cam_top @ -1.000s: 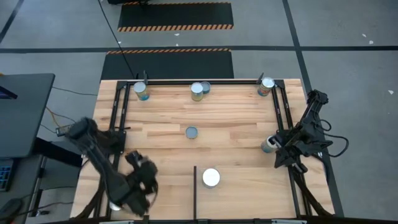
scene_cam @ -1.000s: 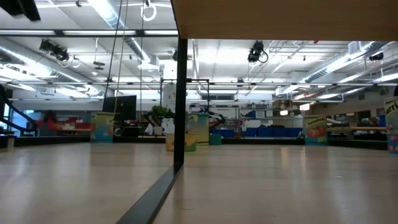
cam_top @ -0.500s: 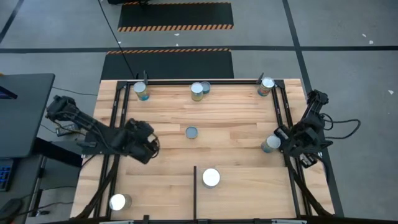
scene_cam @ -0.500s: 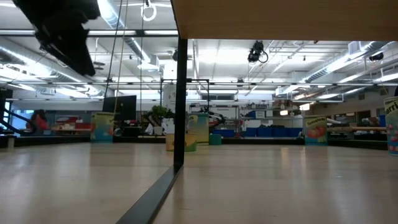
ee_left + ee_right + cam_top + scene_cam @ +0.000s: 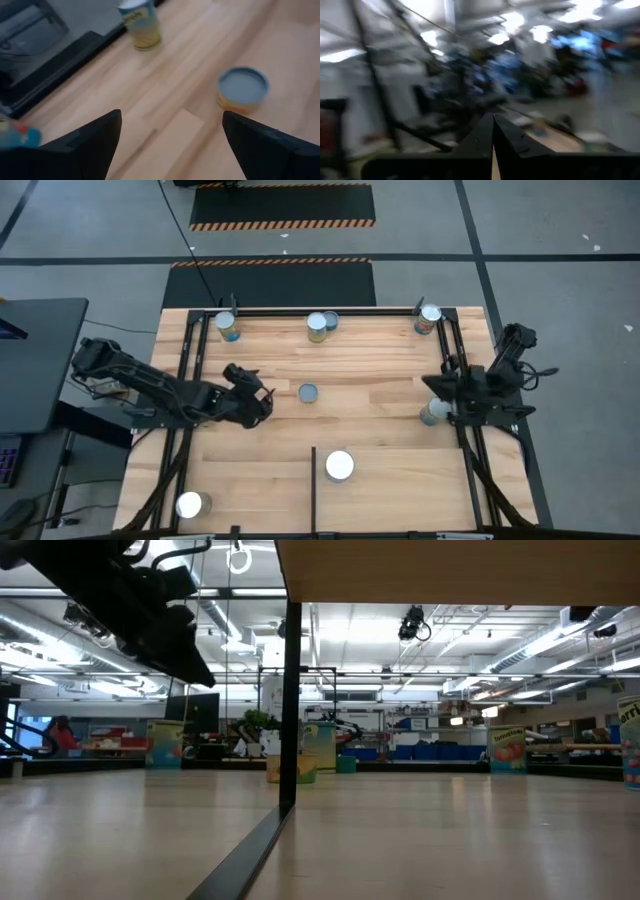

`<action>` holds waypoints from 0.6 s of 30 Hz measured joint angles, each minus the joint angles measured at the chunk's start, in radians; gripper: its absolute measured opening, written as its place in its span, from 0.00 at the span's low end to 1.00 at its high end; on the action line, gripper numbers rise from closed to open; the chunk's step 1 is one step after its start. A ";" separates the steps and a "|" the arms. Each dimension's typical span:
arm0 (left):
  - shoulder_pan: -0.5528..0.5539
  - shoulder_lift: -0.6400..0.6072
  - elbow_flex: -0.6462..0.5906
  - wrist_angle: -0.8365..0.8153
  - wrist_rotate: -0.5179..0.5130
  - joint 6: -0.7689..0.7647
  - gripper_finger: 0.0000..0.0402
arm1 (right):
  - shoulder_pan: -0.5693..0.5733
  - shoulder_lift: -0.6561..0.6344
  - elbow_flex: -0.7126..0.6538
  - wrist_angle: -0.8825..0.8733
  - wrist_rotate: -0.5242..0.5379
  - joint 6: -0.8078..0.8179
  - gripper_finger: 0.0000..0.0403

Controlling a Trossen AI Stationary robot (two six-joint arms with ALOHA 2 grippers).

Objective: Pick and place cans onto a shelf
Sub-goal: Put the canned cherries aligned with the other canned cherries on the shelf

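left pincer wide — nr blue-grey can

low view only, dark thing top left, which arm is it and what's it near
Observer: The left arm. Its jaws stand open over the board, just short of the blue-grey-topped can in the middle.
Operator: right arm? cant see it here
Observer: It is at the right rail, jaws shut with nothing in them, beside a silver-topped can.
Operator: anything by the divider
Observer: One white-topped can stands just right of the divider, apart from it.
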 joint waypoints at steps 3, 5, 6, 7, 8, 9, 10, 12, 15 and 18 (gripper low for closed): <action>0.011 0.000 0.000 0.004 -0.054 -0.032 0.88 | -0.020 0.063 0.052 -0.010 0.123 0.067 0.04; 0.019 0.000 -0.001 0.017 -0.082 -0.065 0.88 | -0.023 0.101 0.082 -0.029 0.146 0.076 0.04; 0.023 0.000 -0.001 0.024 -0.087 -0.079 0.88 | -0.019 0.118 0.101 -0.031 0.153 0.078 0.04; 0.027 0.000 -0.001 0.024 -0.087 -0.089 0.88 | -0.014 0.136 0.124 -0.033 0.160 0.079 0.03; 0.029 0.000 -0.001 0.022 -0.086 -0.097 0.88 | -0.006 0.153 0.150 -0.056 0.176 0.079 0.03; 0.029 0.000 -0.001 0.022 -0.085 -0.097 0.88 | 0.006 0.170 0.178 -0.102 0.203 0.082 0.02; 0.029 0.000 -0.001 0.022 -0.085 -0.095 0.88 | 0.019 0.189 0.210 -0.167 0.230 0.095 0.02; 0.029 0.000 -0.001 0.022 -0.077 -0.075 0.88 | 0.043 0.230 0.286 -0.309 0.276 0.144 0.01; 0.028 0.000 -0.001 0.022 -0.041 -0.064 0.88 | 0.063 0.291 0.407 -0.554 0.274 0.284 0.01; 0.028 0.000 -0.001 0.025 0.006 -0.075 0.88 | 0.035 0.337 0.528 -0.855 0.196 0.511 0.01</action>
